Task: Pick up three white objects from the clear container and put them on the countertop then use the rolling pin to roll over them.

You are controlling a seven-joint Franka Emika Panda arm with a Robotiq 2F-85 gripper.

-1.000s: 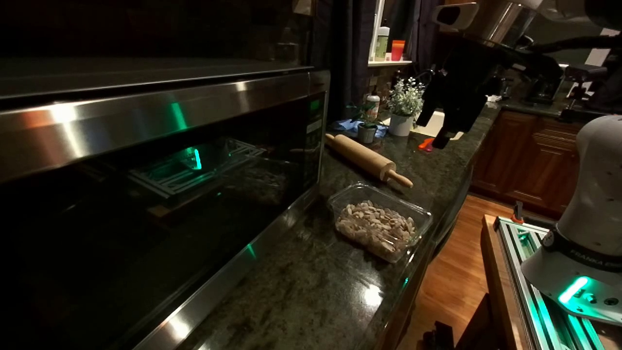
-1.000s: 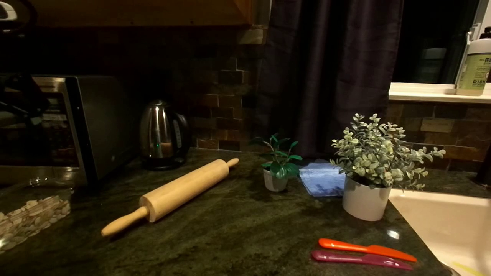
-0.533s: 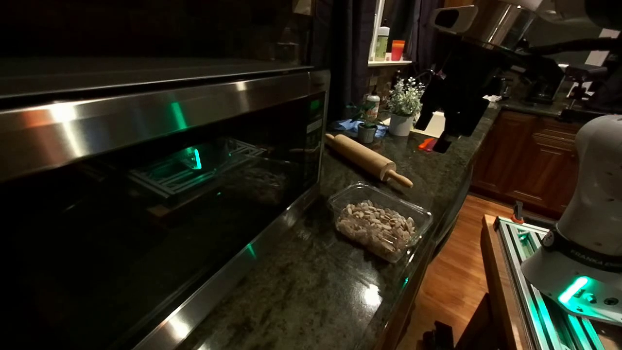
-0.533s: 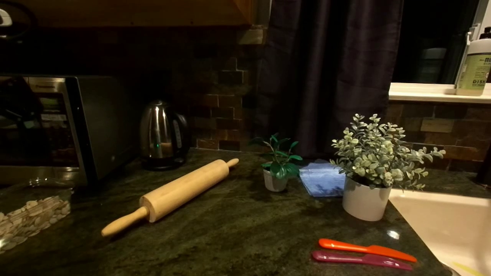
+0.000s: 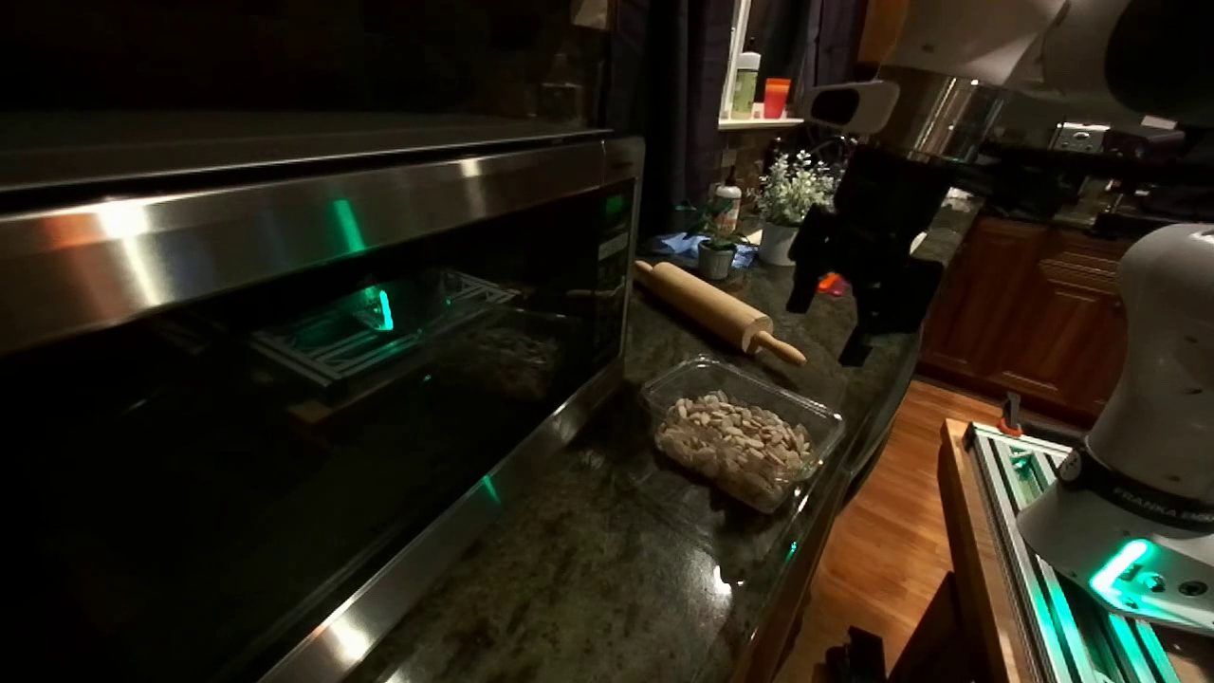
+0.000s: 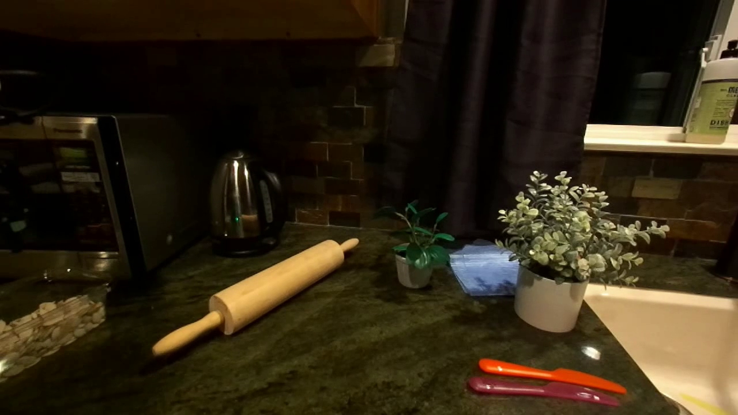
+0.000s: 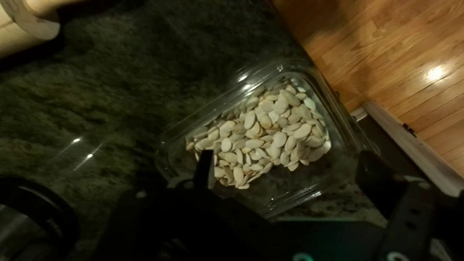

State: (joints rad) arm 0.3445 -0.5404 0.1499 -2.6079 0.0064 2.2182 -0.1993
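The end effector (image 7: 287, 159) hangs in the air above the tabletop (image 6: 346, 357), spread wide, and it has hold of nothing. In the wrist view its fingers (image 7: 203, 170) stand well apart, one in front of a few seeds (image 7: 268, 134), the other over by the rim of the container (image 5: 773, 394). The container sits close to the tabletop's front edge, where I can see the floor (image 5: 873, 531) below. Inside it the seeds lie heaped, pale and flat, far too many to count. The rolling pin (image 6: 279, 286) lies near the container without touching it, slanting across the tabletop, one handle toward the back edge and the other toward the front. The microwave (image 6: 144, 190) stands along the back, its steel front facing the container, and just past it the kettle (image 6: 239, 202) is near the tiled wall (image 6: 328, 170) at the back edge. Farther along come a small plant (image 6: 420, 248), some blue sheets (image 6: 484, 268) just beside it, and a bigger plant (image 6: 562, 242) whose white pot (image 6: 548, 302) stands right by a corner of the sink (image 6: 686, 328). Closer to the front edge lie an orange knife (image 6: 545, 373) and, just beside it, a purple knife (image 6: 539, 389). On the windowsill (image 6: 651, 137) I see a bottle (image 6: 712, 101) and a red cup (image 5: 776, 98), with a dark curtain (image 6: 490, 115) beside them.
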